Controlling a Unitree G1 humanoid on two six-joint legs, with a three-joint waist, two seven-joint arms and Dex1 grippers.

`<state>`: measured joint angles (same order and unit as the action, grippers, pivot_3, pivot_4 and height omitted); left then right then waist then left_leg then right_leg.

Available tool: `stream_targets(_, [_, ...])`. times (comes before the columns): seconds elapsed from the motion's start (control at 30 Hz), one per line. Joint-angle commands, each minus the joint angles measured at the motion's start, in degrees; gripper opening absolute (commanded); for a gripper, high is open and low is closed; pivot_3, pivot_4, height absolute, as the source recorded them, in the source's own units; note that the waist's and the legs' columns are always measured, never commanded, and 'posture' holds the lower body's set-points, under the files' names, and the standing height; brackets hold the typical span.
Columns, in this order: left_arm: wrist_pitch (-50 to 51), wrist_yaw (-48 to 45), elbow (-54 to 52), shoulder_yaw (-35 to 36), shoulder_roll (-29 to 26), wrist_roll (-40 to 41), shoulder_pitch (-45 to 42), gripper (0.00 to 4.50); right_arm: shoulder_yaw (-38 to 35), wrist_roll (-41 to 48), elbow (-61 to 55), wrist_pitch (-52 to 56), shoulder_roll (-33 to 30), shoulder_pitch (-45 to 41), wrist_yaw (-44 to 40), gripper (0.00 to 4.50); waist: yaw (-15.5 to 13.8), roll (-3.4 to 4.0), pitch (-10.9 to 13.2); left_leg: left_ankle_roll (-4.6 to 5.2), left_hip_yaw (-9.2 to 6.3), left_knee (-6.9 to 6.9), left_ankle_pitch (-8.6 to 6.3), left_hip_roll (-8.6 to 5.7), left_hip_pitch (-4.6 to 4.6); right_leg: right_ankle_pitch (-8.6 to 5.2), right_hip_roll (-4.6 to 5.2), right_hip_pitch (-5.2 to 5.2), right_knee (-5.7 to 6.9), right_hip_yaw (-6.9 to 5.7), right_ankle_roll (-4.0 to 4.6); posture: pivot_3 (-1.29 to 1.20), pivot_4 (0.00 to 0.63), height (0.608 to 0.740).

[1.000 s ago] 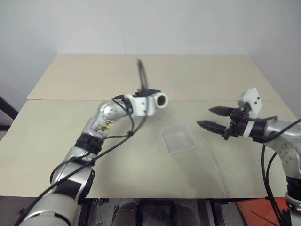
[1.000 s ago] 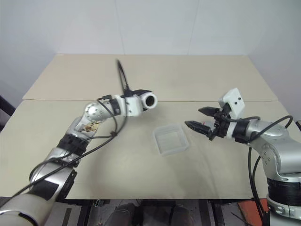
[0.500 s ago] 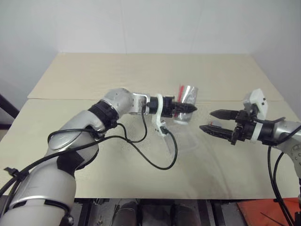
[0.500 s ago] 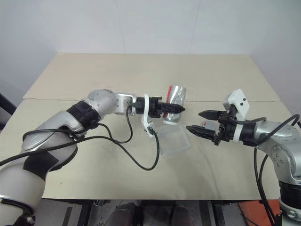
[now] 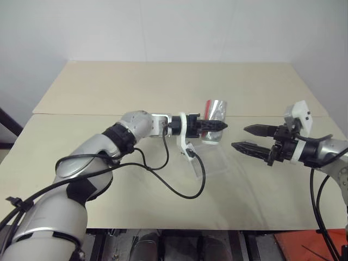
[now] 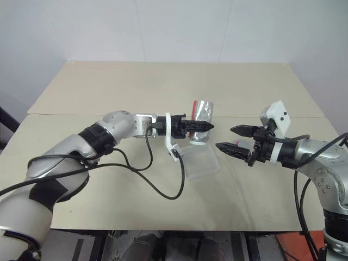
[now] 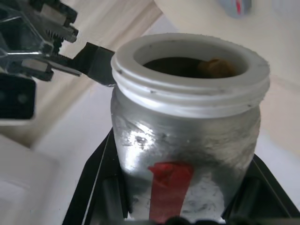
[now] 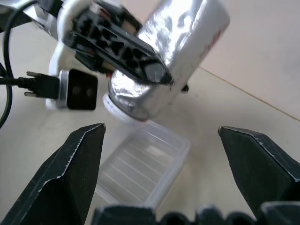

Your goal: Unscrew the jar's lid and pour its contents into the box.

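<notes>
Clearly pouring is under way: at frame centre the left gripper (image 5: 216, 125) clamps the lidless jar (image 5: 214, 120), mouth tipped down over the box (image 8: 140, 169); the right gripper (image 5: 243, 137) waits wide open, empty; next, tip further

Bare lab: plain table (image 5: 109, 87), blank white walls (image 5: 163, 27)

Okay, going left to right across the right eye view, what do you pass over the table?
Left gripper gripping the tilted silvery jar with red stripe, then the open right gripper.
</notes>
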<state>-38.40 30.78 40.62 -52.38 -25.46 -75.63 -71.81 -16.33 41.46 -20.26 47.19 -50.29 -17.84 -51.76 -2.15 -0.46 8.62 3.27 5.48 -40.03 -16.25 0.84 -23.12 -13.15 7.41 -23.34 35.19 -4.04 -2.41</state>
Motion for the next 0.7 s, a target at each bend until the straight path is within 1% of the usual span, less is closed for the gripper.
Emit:
stream_targets(0.03, [-2.6, -12.6, 2.6, 10.3, -0.2, 18.0, 2.4, 1.93, -0.8, -1.4, -1.2, -4.9, -2.2, 1.5, -3.7, 4.47, 0.0, 0.01, 0.0, 0.00, 0.01, -0.04, 0.00, 0.00, 0.01, 0.00, 0.00, 0.00, 0.03, 0.00, 0.00, 0.00, 0.150, 0.740])
stream_targets(0.1, [-0.9, -22.7, 4.0, 16.3, 0.8, 29.1, 4.6, 1.93, -1.7, -1.8, -0.7, -7.4, -2.6, 2.5, -5.8, 4.47, 0.1, 0.01, 0.0, 0.00, 0.01, -0.10, 0.00, 0.01, 0.00, 0.00, 0.01, 0.00, 0.06, 0.00, 0.00, 0.00, 0.150, 0.740])
stream_targets(0.17, [4.8, -34.2, 3.9, 22.8, 2.7, 40.8, 6.8, 1.93, -2.4, -2.2, 0.3, -9.1, -2.9, 3.0, -7.1, 4.47, 0.1, 0.01, 0.0, 0.00, 0.01, -0.17, 0.00, 0.01, 0.04, 0.00, 0.01, 0.06, 0.08, -0.01, 0.00, 0.00, 0.150, 0.740])
stream_targets(0.2, [9.8, -40.7, 2.2, 26.9, 4.1, 48.3, 8.3, 1.93, -2.5, -3.0, 0.6, -10.4, -3.5, 3.5, -8.0, 4.47, 0.1, 0.04, 0.0, 0.00, 0.00, -0.21, 0.00, 0.01, 0.03, 0.00, 0.01, 0.08, 0.12, -0.01, 0.00, 0.00, 0.150, 0.740])
stream_targets(0.27, [20.0, -51.2, -2.5, 33.7, 6.4, 60.5, 11.2, 1.93, -3.1, -4.5, 1.4, -13.2, -4.2, 4.9, -9.5, 4.47, 0.1, 0.05, 0.0, 0.00, 0.00, -0.33, 0.00, 0.03, 0.04, -0.01, 0.02, 0.12, 0.16, -0.03, -0.02, 0.00, 0.150, 0.740])
stream_targets(0.3, [26.7, -55.8, -5.8, 37.2, 7.5, 66.6, 12.7, 1.93, -3.6, -5.2, 2.2, -14.8, -4.4, 5.3, -10.1, 4.47, 0.2, 0.05, 0.0, 0.00, -0.01, -0.33, 0.00, 0.04, 0.04, -0.01, 0.02, 0.12, 0.17, -0.03, -0.02, 0.00, 0.150, 0.740])
stream_targets(0.4, [42.3, -60.9, -14.1, 43.9, 9.1, 76.1, 16.4, 1.93, -6.1, -6.6, 5.9, -20.2, -4.3, 7.1, -12.6, 4.47, 0.8, 0.05, 0.0, 0.00, -0.03, -0.37, 0.00, 0.03, 0.04, -0.02, 0.01, 0.13, 0.17, -0.03, -0.03, 0.00, 0.150, 0.740])
stream_targets(0.47, [53.0, -61.2, -17.7, 45.9, 9.3, 78.1, 17.5, 1.93, -6.5, -7.8, 8.4, -22.4, -6.2, 8.8, -15.8, 4.47, 1.0, 0.06, 0.0, -0.01, -0.05, -0.37, 0.00, 0.02, 0.07, -0.02, 0.00, 0.18, 0.16, -0.02, -0.03, 0.00, 0.150, 0.740])
stream_targets(0.53, [61.5, -60.5, -20.6, 47.5, 9.4, 79.6, 18.3, 1.93, -7.3, -8.1, 10.3, -23.6, -7.3, 10.2, -18.0, 4.47, 1.1, 0.05, 0.0, 0.00, -0.05, -0.36, 0.00, 0.01, 0.13, -0.02, 0.00, 0.23, 0.18, -0.01, -0.03, 0.00, 0.150, 0.740])
stream_targets(0.6, [67.6, -61.4, -22.1, 51.0, 9.5, 83.8, 19.1, 1.93, -7.6, -8.0, 11.0, -23.6, -8.5, 11.0, -19.4, 4.47, 1.4, 0.06, 0.0, 0.00, -0.05, -0.35, 0.00, 0.00, 0.21, -0.02, -0.01, 0.29, 0.20, 0.02, -0.03, 0.00, 0.150, 0.740])
stream_targets(0.67, [68.3, -63.2, -23.5, 52.4, 9.3, 86.2, 21.1, 1.93, -8.6, -7.5, 10.7, -23.3, -9.1, 12.3, -20.4, 4.47, 1.4, 0.07, 0.0, 0.00, -0.05, -0.34, 0.00, 0.02, 0.26, -0.02, -0.01, 0.29, 0.23, 0.06, -0.03, 0.00, 0.150, 0.740])
stream_targets(0.7, [66.7, -62.5, -23.7, 53.2, 10.0, 86.7, 22.2, 1.93, -9.0, -7.1, 10.3, -22.6, -9.2, 12.7, -20.2, 4.47, 1.5, 0.08, 0.0, -0.01, -0.05, -0.32, 0.00, 0.02, 0.31, -0.02, -0.01, 0.31, 0.24, 0.09, -0.03, 0.00, 0.150, 0.740])
